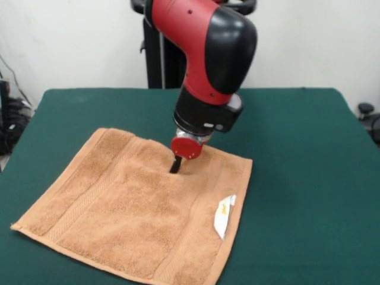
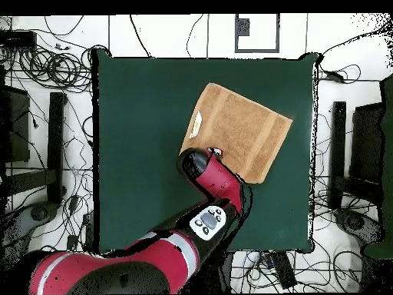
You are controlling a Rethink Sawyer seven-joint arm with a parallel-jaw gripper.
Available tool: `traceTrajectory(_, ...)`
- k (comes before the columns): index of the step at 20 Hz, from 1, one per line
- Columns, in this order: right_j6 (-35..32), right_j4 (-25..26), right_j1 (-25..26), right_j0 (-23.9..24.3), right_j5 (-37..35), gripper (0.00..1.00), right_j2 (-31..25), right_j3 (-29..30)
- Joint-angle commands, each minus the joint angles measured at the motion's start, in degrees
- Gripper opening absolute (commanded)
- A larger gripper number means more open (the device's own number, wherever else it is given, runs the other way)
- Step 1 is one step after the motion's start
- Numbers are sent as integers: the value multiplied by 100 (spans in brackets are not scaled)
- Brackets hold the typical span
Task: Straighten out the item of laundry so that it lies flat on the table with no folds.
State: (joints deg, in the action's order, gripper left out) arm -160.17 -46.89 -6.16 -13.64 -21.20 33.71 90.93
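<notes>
room: white wall behind the pedestal in the front view; in the overhead view, a pale floor strewn with black cables around the counter, with dark stands at both sides.
counter (image 1: 309, 154): large rectangular top covered in dark green felt, much bigger than the cloth lying on it.
towel (image 1: 130, 219): small orange-tan terry-cloth square, spread out almost flat, turned at an angle to the counter's edges; woven border bands run along its sides. in the front view it lies on the near left part of the counter; in the overhead view it sits in the upper right-of-centre area.
label (image 1: 224, 215): small white tag at the towel's right edge in the front view, lying on the cloth.
wrinkle: a shallow crease shows in the terry around the spot where the hand meets it, near the towel's far edge.
arm (image 1: 208, 53): red and black, coming down from the pedestal over the towel's far edge.
hand (image 1: 176, 164): dark tips press down into the towel just inside its far edge, below a red round wrist piece; cannot tell whether the tips are apart or together, as only one dark sliver shows.
</notes>
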Motion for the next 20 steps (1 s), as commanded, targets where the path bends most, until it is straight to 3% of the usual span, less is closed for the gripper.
traceTrajectory(1, -2026, -679, 828, -306, -204, 100, -1141, -1608)
traceTrajectory(8, -1735, -574, 662, -192, -47, 100, -1328, -1354)
traceTrajectory(14, -916, -359, 31, 117, 363, 100, -1885, -407)
traceTrajectory(17, -334, -78, -344, 544, 802, 100, -2359, 160)
traceTrajectory(20, -308, 146, -417, 739, 1092, 100, -2575, 320)
